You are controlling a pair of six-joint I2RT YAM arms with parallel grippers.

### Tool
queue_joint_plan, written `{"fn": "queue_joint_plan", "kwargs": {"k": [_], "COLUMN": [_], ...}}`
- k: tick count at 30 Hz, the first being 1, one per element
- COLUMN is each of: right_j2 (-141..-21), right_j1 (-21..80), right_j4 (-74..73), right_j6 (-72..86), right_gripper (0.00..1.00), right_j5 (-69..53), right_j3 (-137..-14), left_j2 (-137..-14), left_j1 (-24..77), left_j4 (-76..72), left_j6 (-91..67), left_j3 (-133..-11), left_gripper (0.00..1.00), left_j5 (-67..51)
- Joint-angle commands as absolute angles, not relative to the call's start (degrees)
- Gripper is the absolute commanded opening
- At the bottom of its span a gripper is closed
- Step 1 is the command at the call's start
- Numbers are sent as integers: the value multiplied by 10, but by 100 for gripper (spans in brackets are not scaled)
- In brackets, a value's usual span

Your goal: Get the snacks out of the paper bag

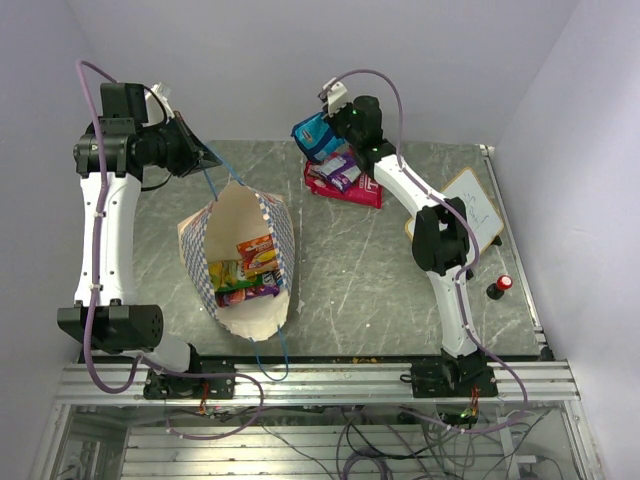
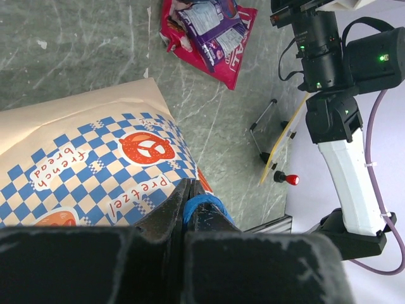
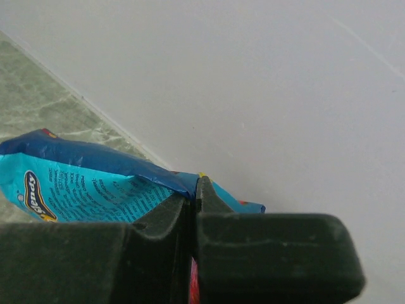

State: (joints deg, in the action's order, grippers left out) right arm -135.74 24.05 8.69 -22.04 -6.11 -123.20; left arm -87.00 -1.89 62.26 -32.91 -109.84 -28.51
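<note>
The cream paper bag [image 1: 225, 215] with a blue-and-white checkered band lies open at centre left; several colourful snacks [image 1: 250, 268] show inside. It also shows in the left wrist view [image 2: 82, 158]. My left gripper [image 2: 188, 190] is shut on the bag's blue cord handle [image 2: 201, 204] and holds it up at the back left [image 1: 205, 152]. My right gripper [image 3: 193, 190] is shut on a blue snack packet [image 3: 82, 183], held above the back of the table [image 1: 318, 135]. A crimson bag [image 1: 362, 190] with purple packets [image 1: 340, 172] on it lies below.
A small whiteboard [image 1: 478, 208] lies at the right by the right arm. A small black and red object [image 1: 498, 287] stands near the right edge. The table's metal rail [image 1: 330, 375] runs along the front. White walls close the back and sides.
</note>
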Motion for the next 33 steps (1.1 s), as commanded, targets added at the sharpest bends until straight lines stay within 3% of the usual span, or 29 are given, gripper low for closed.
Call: {"fn": "queue_joint_plan", "kwargs": {"k": [1, 33], "right_j2": [-1312, -1067], "right_j1": [235, 222], "right_j4": [173, 152], "right_j6": [-254, -281], "right_gripper": [0, 0], "right_j5": [-48, -27], "right_j3": [-1222, -770], "left_j2": [-870, -837], "left_j1": [-31, -34], "left_j4": [630, 627], "left_j6": [-314, -314], "left_j3": [-1114, -1079], "left_gripper": [7, 7], "left_j5": [-285, -329]}}
